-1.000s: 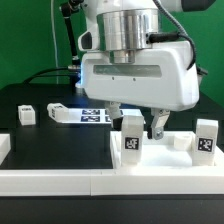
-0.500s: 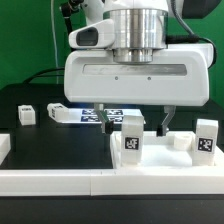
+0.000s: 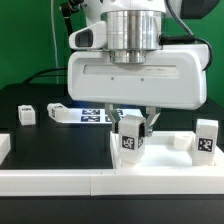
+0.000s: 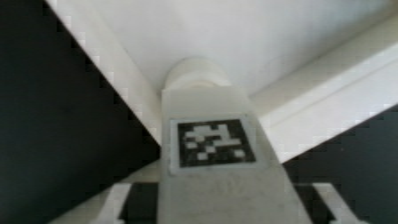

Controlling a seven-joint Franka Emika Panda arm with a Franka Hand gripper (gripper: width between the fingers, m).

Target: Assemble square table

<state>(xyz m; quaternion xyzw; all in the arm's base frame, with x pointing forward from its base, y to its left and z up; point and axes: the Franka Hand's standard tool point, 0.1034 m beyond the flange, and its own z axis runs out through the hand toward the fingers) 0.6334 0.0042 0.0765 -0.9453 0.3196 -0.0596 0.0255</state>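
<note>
Black tabletop (image 3: pixel 60 145), lower centre-right: two-finger gripper (image 3: pixel 134 125) astride small white tagged block leg (image 3: pixel 131 143); clamped; tipping risk from off-centre squeeze.

Your exterior view sits low at the edge of the table (image 3: pixel 55 150), facing the arm (image 3: pixel 135 75) from close. Your wrist view looks down, very near, onto the same leg (image 3: pixel 130 141) (image 4: pixel 214 150).

The claw (image 3: pixel 133 122) has a broad, rounded white housing (image 3: pixel 135 80) under a silver cylindrical flange (image 3: pixel 132 28), with silver-grey fingers (image 3: pixel 149 121).
</note>
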